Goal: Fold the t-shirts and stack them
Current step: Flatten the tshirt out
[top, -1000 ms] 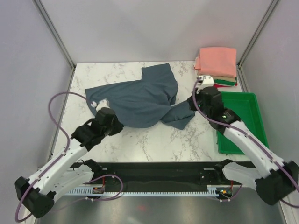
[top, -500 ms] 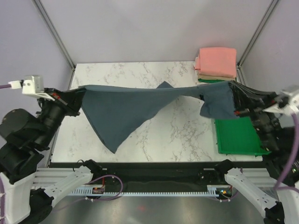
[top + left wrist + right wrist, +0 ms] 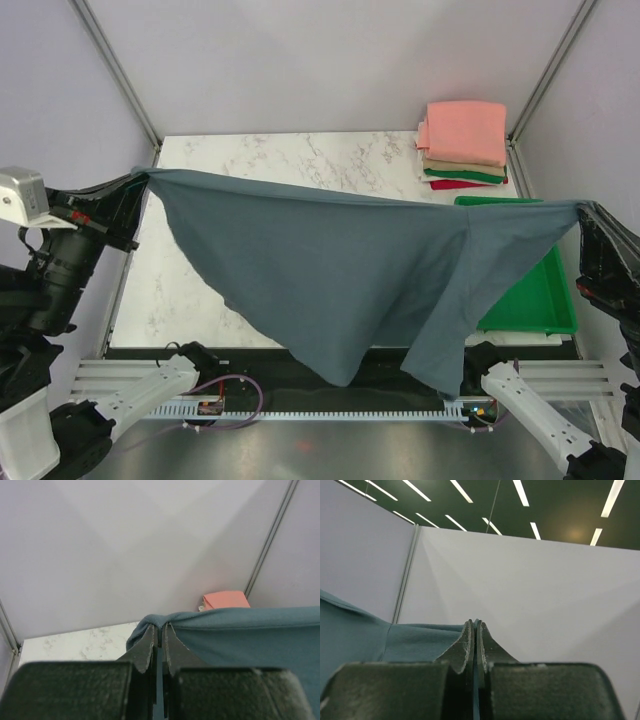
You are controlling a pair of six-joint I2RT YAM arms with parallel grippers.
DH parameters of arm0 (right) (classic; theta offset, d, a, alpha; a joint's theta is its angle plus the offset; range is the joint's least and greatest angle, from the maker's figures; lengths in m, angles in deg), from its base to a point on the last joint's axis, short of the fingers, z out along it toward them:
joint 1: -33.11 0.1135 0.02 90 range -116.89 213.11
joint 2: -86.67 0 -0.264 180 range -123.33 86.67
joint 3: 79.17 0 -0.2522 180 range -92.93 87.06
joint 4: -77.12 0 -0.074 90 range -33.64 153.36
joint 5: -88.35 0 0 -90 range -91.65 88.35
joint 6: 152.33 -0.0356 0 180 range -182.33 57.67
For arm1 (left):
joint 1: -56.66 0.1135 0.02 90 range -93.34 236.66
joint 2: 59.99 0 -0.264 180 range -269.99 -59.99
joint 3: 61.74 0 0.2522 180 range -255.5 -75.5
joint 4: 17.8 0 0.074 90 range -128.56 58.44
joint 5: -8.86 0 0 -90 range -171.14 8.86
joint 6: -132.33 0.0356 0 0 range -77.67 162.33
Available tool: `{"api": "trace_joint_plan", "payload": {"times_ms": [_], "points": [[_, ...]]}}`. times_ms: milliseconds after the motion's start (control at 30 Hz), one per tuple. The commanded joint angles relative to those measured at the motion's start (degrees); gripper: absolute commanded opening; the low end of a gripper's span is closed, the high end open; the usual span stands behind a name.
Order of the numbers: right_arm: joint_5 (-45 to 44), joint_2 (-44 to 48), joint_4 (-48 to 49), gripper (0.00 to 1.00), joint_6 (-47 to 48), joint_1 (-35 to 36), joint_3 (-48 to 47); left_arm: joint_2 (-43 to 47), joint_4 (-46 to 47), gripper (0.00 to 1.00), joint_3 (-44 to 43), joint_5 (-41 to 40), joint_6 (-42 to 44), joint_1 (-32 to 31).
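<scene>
The slate blue-grey t-shirt (image 3: 340,270) hangs stretched in the air between my two grippers, high over the table, its lower edge drooping toward the near side. My left gripper (image 3: 140,176) is shut on its left corner; the left wrist view shows the cloth (image 3: 240,630) pinched between the fingertips (image 3: 161,628). My right gripper (image 3: 583,207) is shut on its right corner; the right wrist view shows the cloth (image 3: 380,640) beside the closed tips (image 3: 475,622). A folded stack with a salmon-pink tee (image 3: 464,130) on top, then tan, green and red, lies at the back right.
A green plastic tray (image 3: 545,290) sits at the right, partly behind the hanging shirt. The marble table (image 3: 300,160) has metal frame posts at its back corners and grey walls around it.
Both arms have lifted and spread further apart. The shirt, which lay crumpled on the table a second ago, now hangs wide open and taut in the air.
</scene>
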Motion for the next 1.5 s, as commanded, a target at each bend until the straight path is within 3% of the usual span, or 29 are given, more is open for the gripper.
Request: {"api": "trace_joint_plan", "payload": {"times_ms": [0, 167, 300, 467, 500, 533, 600, 667, 700, 733, 800, 867, 967, 1100, 1200, 1300, 1467], "points": [[-1.4, -1.2, 6.8, 0.00, 3.3, -0.2, -3.9, 3.7, 8.1, 0.02, -0.2, -3.3, 7.7, 0.2], [-2.7, -8.3, 10.3, 0.00, 6.1, 0.3, -5.6, 2.9, 10.8, 0.02, 1.1, -6.4, 11.6, 0.2], [-4.8, -19.9, 12.6, 0.00, 7.3, 0.9, -5.0, -4.1, 11.1, 0.02, 3.4, -19.1, 13.4, 0.1], [-7.2, -43.0, 14.6, 0.00, 7.1, 0.5, -6.5, -23.8, -3.5, 0.02, -3.6, -23.2, 6.9, 1.9], [-7.8, -47.1, 14.4, 0.00, 7.3, -0.1, -7.9, -27.2, -5.1, 0.02, -4.7, -21.9, 6.7, 4.2], [-7.8, -56.0, 13.8, 0.00, 7.0, -0.5, -11.9, -30.3, -6.7, 0.02, -5.8, -20.1, 6.2, 11.1], [-10.4, -66.0, 12.1, 0.00, 6.6, -1.6, -18.0, -40.4, -6.8, 0.02, -7.6, -15.5, 4.2, 18.7], [-11.6, -81.2, 5.1, 0.00, 5.2, -1.9, -32.5, -52.7, -10.3, 0.02, -13.7, -13.0, 0.6, 27.7], [-12.0, -86.0, 2.8, 0.13, 4.4, -1.9, -42.7, -58.1, -13.0, 0.03, -17.8, -7.4, -2.9, 30.1], [-11.7, -91.9, 1.1, 0.36, 1.4, -2.1, -45.1, -62.5, -16.9, 0.04, -26.4, -4.0, -4.5, 33.7], [-12.8, -93.6, 2.2, 0.98, -2.9, -2.4, -46.0, -70.0, -20.4, 0.28, -28.3, -0.8, -8.1, 35.1], [-12.2, -93.9, 2.2, 0.98, -4.7, -2.3, -45.2, -72.6, -20.2, 0.56, -26.6, -0.8, -9.8, 38.3], [-14.1, -90.8, 2.5, 0.98, -5.5, -2.3, -39.5, -74.1, -19.8, 0.63, -24.1, 0.4, -11.0, 39.1], [-14.9, -84.1, 5.3, 0.98, -7.3, -2.2, -23.6, -72.5, -19.5, 0.63, -22.1, 0.9, -11.7, 38.5], [-14.3, -78.2, 10.3, 0.98, -9.2, -2.3, -12.2, -67.5, -15.0, 0.62, -13.3, 1.2, -12.1, 35.8], [-15.2, -77.6, 12.1, 0.98, -11.8, -2.3, -5.7, -62.3, -10.2, 0.62, -0.1, 3.0, -14.9, 33.5], [-11.6, -82.8, 5.7, 0.98, -15.4, -2.4, -5.5, -57.3, -1.4, 0.58, 19.5, 6.9, -22.4, 29.8]]}}
